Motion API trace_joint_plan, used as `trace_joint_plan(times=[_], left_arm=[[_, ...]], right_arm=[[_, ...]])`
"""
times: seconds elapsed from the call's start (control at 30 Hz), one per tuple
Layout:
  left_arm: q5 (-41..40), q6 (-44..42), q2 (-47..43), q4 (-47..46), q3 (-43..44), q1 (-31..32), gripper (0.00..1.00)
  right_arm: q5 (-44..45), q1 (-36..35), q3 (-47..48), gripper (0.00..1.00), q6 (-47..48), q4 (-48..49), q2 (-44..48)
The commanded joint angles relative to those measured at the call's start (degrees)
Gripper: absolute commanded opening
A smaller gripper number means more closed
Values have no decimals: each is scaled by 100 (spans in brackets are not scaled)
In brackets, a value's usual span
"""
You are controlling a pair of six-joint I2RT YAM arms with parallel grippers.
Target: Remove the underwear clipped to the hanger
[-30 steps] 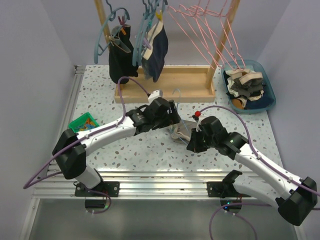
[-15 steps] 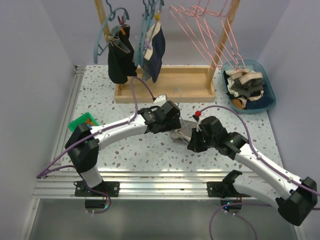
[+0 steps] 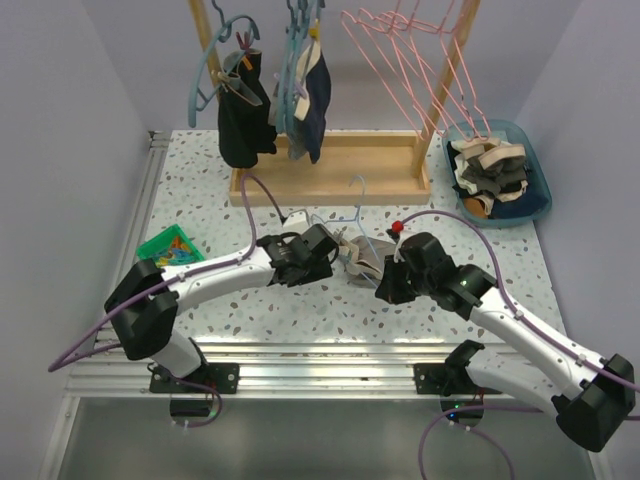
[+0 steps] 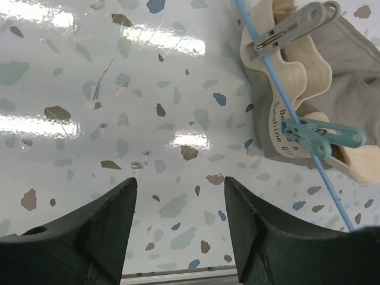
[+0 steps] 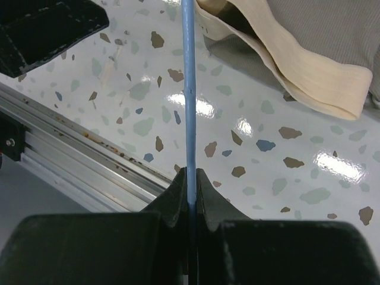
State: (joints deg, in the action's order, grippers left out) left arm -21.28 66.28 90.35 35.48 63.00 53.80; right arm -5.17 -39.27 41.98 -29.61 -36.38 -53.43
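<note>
A blue wire hanger (image 3: 357, 195) is held up over the table with grey and beige underwear (image 3: 360, 258) clipped to it. In the left wrist view a grey clip (image 4: 294, 27) and a teal clip (image 4: 323, 135) pin the underwear (image 4: 350, 101) to the wire (image 4: 270, 77). My left gripper (image 3: 325, 262) is open and empty (image 4: 180, 187), low over bare table just left of the underwear. My right gripper (image 3: 385, 288) is shut on the hanger's blue wire (image 5: 189, 89), its tips (image 5: 191, 172) well above the table, with the underwear (image 5: 320, 35) beyond them.
A wooden rack (image 3: 330, 165) at the back holds hangers with dark garments (image 3: 245, 110) and pink hangers (image 3: 410, 50). A blue bin (image 3: 540, 175) of underwear sits at the back right. A green tray (image 3: 168, 247) of clips is on the left. The table's metal rail (image 5: 71, 160) runs close by.
My left gripper has drawn back to the left and nearer, off the underwear, which now lies uncovered. The right arm and the hanger have hardly moved.
</note>
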Motion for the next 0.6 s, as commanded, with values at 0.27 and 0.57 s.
trace_joint_plan(times=[0.27,0.57], left_arm=[[80,526,-844,-1132,-264,16,89],[98,430,413,-587,1056,8,92]], right_arm=[[201,-11,109,0,-80,-27,113],[262,-2,241,0,-72,-62,157]])
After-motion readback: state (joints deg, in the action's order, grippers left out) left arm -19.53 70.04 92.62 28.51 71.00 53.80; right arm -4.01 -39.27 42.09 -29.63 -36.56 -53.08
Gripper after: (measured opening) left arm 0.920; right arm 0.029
